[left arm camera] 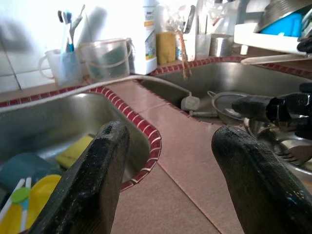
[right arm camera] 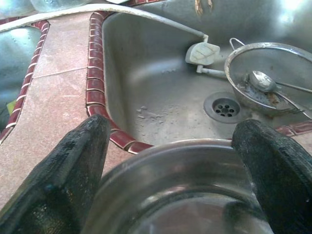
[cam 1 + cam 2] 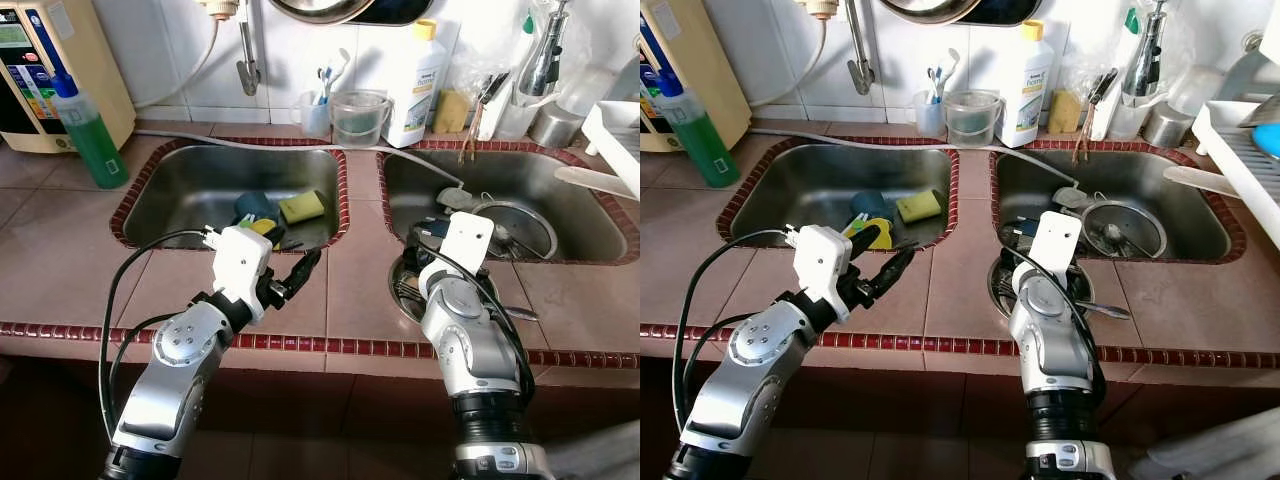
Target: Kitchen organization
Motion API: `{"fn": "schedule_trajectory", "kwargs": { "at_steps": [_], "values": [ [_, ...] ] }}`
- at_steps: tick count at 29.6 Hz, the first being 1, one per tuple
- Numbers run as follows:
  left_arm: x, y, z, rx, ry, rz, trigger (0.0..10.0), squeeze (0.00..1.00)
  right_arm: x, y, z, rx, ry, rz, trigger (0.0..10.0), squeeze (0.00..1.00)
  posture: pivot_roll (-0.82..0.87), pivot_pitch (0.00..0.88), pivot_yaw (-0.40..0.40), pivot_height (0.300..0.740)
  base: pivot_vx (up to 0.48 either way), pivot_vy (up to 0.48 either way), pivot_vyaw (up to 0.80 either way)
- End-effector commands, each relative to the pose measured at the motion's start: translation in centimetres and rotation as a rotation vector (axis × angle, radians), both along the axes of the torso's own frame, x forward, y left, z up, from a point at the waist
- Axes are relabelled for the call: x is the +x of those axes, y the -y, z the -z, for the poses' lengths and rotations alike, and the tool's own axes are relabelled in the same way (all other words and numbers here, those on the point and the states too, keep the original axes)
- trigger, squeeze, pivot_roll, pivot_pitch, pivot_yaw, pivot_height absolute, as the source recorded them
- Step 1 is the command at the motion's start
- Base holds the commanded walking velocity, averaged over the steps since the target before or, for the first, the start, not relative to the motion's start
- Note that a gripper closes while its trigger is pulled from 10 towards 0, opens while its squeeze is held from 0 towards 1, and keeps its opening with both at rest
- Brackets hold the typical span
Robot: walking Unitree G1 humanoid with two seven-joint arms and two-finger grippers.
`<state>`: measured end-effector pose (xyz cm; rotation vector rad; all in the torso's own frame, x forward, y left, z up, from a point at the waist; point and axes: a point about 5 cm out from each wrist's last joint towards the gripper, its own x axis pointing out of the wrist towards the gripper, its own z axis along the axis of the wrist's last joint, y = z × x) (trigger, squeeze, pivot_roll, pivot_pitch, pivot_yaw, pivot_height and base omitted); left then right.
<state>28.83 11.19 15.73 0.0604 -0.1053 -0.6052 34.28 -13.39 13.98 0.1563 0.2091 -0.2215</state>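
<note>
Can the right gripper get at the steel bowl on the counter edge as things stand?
Probably yes. The right gripper is open, its fingers on either side of the steel bowl rim, with nothing between them. The left gripper hovers apart, near the left sink.

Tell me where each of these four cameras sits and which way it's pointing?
Left eye view: on the head, looking down at the double sink; both arms show.
Right eye view: same scene, shifted slightly.
Left wrist view: looks along the open left gripper across the counter.
Right wrist view: looks along the open right gripper over a steel bowl.
Both wrist views share the strainer.
</note>
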Motion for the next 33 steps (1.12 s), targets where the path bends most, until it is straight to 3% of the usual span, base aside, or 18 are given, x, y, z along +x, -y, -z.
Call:
{"fn": "schedule_trajectory", "kwargs": {
  "at_steps": [1,8,13,28,33],
  "values": [
    [0.0,-0.1,-0.3,0.004,0.008,-0.008,10.0,0.00,0.0,-0.3,0.6,0.008,-0.031,-0.017,10.0,0.00,-0.13,0.087,0.014,0.740,0.000,0.000,0.00],
    [-0.1,0.2,-0.2,-0.010,0.003,-0.005,10.0,0.00,-0.2,-0.8,-0.7,0.074,0.054,-0.076,10.0,0.00,-0.14,0.088,0.007,0.740,0.000,0.000,0.00],
    [-0.1,0.4,-0.1,-0.009,0.004,0.003,10.0,0.00,-0.5,-1.6,-2.2,0.065,0.169,-0.150,10.0,0.00,-0.14,0.086,0.005,0.740,0.000,0.000,0.00],
    [-0.4,1.0,0.3,-0.024,0.000,0.007,10.0,0.00,-1.5,-4.0,-0.7,0.089,0.081,-0.231,10.0,0.00,-0.15,0.056,-0.007,0.740,0.000,0.000,0.00],
    [-0.4,1.1,0.3,-0.027,0.000,0.006,10.0,0.00,-2.1,-4.9,-1.5,-0.003,0.140,-0.236,10.0,0.00,-0.16,0.055,-0.007,0.740,0.000,0.000,0.00]
  ]
}}
